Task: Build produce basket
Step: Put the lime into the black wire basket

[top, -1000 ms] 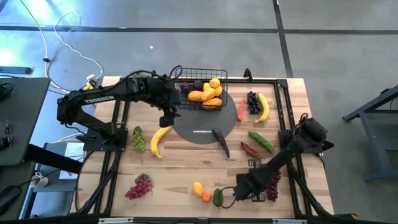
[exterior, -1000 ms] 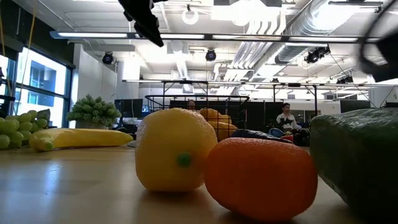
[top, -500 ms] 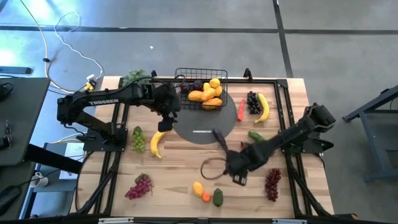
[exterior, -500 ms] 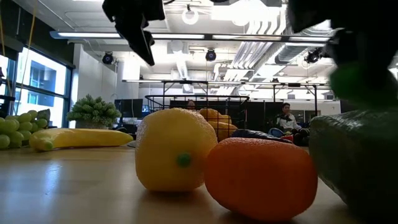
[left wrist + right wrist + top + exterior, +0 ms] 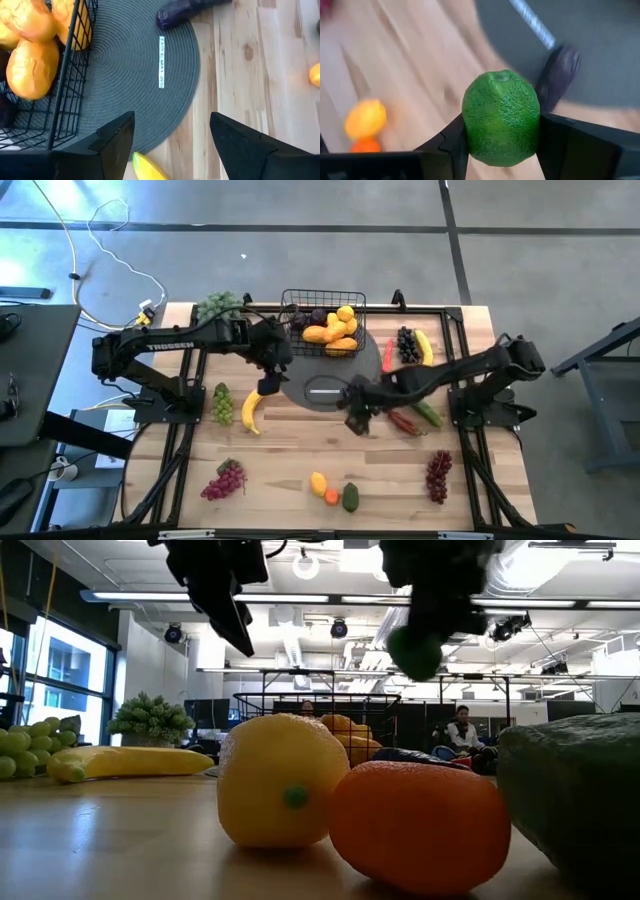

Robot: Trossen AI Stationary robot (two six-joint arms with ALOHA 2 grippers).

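From above, the wire-mesh basket (image 5: 323,326) is seen at the far edge of the round dark mat (image 5: 325,385), already loaded with orange mangoes (image 5: 330,333), a lemon and dark plums. The right claw (image 5: 356,406) is held above the mat's near edge, beside the eggplant (image 5: 352,420), apparently on its way to the basket. The left claw (image 5: 268,377) hangs over the yellow banana (image 5: 252,407), probably lined up for a pick.

At table height, a smooth lemon (image 5: 282,780) and a matte orange fruit (image 5: 420,827) fill the foreground; a round green fruit (image 5: 414,652) is carried high under the right arm.

In the left wrist view, the left claw (image 5: 171,131) is seen spread wide and empty above the woven, ribbed mat and a banana tip (image 5: 146,167).

In the right wrist view, a pebbled green lime (image 5: 501,117) is clamped between the right claw's fingers (image 5: 454,140).
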